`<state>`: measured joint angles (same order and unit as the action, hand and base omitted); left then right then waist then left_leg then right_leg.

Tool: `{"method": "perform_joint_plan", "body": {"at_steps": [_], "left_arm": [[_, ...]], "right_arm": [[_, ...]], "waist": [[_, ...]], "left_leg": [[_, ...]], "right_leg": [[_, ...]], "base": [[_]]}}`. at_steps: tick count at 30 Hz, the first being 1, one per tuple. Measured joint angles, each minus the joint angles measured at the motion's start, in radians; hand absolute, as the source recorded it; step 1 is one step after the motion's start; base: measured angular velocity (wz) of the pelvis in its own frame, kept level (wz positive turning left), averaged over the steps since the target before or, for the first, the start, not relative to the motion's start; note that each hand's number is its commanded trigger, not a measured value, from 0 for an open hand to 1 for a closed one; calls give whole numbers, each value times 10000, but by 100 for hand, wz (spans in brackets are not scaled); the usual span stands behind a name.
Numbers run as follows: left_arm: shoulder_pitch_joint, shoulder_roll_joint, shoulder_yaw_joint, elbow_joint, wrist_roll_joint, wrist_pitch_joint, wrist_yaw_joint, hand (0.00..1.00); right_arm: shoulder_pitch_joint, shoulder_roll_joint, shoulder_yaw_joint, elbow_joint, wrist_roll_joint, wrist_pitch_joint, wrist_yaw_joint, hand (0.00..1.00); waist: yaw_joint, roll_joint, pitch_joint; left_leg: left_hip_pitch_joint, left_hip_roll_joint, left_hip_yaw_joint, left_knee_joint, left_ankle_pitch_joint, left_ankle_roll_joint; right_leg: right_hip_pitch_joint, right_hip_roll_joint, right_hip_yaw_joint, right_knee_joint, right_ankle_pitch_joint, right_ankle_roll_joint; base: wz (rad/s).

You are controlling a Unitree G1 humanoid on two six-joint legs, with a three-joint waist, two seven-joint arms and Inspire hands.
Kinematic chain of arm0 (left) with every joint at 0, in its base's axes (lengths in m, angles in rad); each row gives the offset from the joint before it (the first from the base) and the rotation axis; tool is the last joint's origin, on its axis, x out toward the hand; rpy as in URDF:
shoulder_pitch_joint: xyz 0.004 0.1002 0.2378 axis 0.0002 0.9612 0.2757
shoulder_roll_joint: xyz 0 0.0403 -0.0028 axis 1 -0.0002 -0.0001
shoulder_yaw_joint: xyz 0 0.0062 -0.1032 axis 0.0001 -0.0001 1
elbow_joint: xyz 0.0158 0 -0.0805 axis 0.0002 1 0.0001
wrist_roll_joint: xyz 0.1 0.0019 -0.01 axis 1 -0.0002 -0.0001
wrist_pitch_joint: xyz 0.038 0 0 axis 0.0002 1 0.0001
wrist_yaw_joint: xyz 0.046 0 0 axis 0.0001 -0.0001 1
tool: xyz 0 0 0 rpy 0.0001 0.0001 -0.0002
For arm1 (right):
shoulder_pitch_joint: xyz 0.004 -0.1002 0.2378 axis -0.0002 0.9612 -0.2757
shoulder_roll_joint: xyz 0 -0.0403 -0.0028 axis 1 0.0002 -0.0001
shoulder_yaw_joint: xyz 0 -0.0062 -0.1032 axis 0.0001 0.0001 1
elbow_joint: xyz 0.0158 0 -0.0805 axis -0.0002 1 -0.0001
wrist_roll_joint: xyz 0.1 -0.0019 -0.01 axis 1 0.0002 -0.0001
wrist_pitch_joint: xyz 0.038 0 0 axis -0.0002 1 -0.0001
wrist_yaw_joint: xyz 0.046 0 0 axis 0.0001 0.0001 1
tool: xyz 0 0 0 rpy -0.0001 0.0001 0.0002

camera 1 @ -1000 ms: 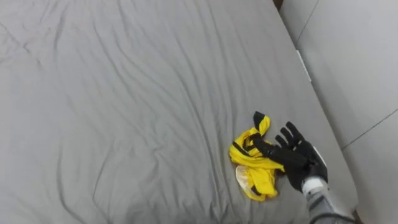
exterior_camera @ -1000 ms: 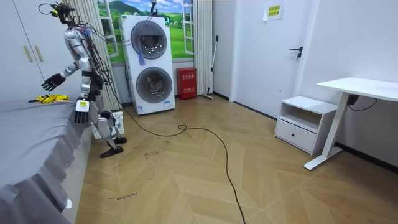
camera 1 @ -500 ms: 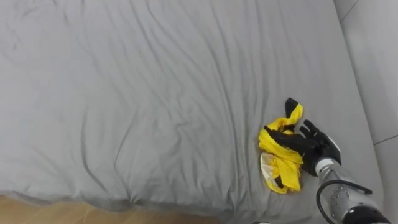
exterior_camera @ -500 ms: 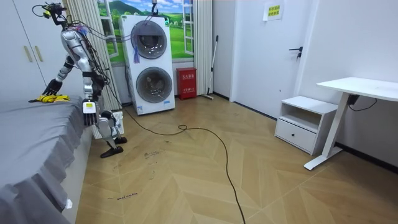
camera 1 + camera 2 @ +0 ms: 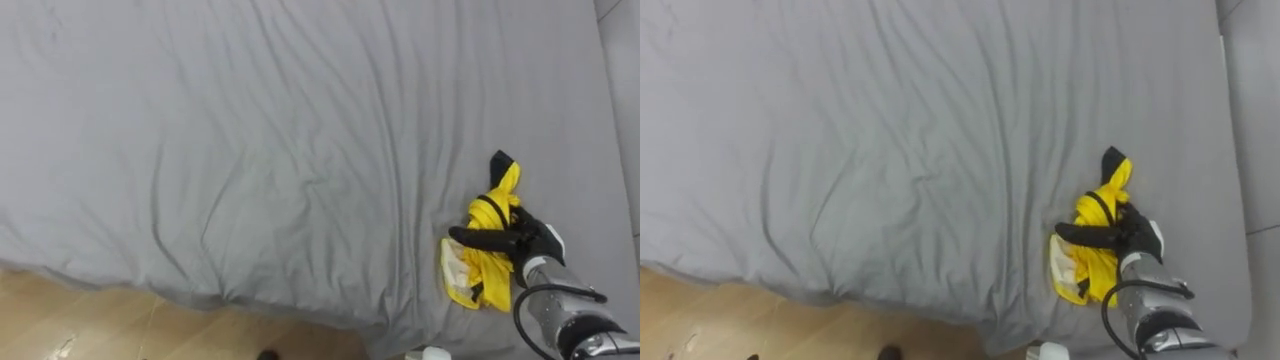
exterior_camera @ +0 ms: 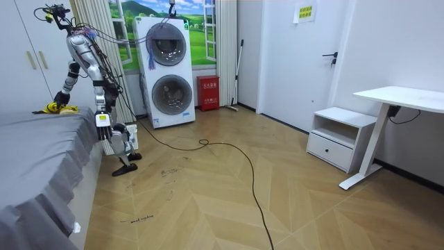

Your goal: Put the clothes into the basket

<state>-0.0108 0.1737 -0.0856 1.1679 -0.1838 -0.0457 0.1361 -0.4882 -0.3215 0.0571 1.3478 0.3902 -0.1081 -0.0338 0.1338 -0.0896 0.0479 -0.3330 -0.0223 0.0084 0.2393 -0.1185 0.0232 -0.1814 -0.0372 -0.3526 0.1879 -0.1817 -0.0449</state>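
A crumpled yellow and black garment [image 5: 484, 268] lies on the grey bed [image 5: 250, 150], near its right edge. My right hand [image 5: 530, 244] comes in from the lower right and rests on the garment, fingers curled into the cloth and thumb stretched left across it. The room view has me standing at the bedside, leaning over it, right hand [image 6: 60, 103] down on the garment [image 6: 50, 109]. My left hand [image 6: 102, 120] hangs at my side.
The bed's near edge runs along the bottom of the eye views, with wooden floor [image 5: 80, 330] below it at the lower left. A stacked washer and dryer [image 6: 166, 69] stands behind me in the room view. A pale wall [image 5: 625, 60] borders the bed's right side.
The eye view has shifted as I leaned over the bed. My right hand, spread above the garment a second ago, has come down and its fingers have curled into the cloth.
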Motion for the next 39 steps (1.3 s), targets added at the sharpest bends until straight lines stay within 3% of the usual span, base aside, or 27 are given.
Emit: {"method": "perform_joint_plan", "body": {"at_steps": [5,7,13,20,27,32,35,39], "left_arm": [[-185,-27,-185,69,-1,146,-1,0],[-201,-50,-194,60,-16,165,3,0],[-323,-44,-368,-17,-9,156,44,0],[-448,-46,-584,-4,-89,49,3,0],[-542,-42,-770,264,-402,17,2,0],[-204,-44,-691,291,-394,-85,2,0],[207,-12,-282,212,-392,-209,65,0],[709,-11,-64,111,-360,-187,76,0]], "right_arm": [[-27,-261,334,170,-422,19,-202,100],[-21,-346,410,197,-409,197,-186,100],[293,-148,892,164,-427,576,-38,100],[682,7,1202,144,-328,573,251,100],[905,145,1171,84,486,555,265,100],[1498,197,520,-371,976,627,473,100],[2325,223,-34,-1963,1259,840,622,100],[3585,229,-111,-4781,1601,907,703,100]], "waist": [[97,51,46],[96,83,68],[99,88,68],[77,100,47],[64,135,-28],[-88,192,-104],[-348,217,-243],[-872,181,-305]], "left_leg": [[-62,-30,-127,3,14,1],[-85,-42,-132,-9,14,2],[-201,-25,-95,-32,21,-3],[-264,-50,-98,-41,22,-3],[-160,-54,-97,-38,23,-1],[446,-66,-16,-112,21,-1],[895,-40,356,-291,21,-1],[1880,42,819,-520,16,1]], "right_leg": [[-36,-12,-60,-6,0,0],[-79,-17,-50,-3,0,0],[-212,-4,-39,-1,0,0],[-282,-24,-53,11,0,0],[-171,-26,-61,2,0,0],[383,-51,37,-18,0,1],[669,-97,268,-11,-35,60],[1339,-110,836,-25,-58,99]], "base": [[5],[-2],[-1],[0],[0],[-1],[-24],[-41]]}}
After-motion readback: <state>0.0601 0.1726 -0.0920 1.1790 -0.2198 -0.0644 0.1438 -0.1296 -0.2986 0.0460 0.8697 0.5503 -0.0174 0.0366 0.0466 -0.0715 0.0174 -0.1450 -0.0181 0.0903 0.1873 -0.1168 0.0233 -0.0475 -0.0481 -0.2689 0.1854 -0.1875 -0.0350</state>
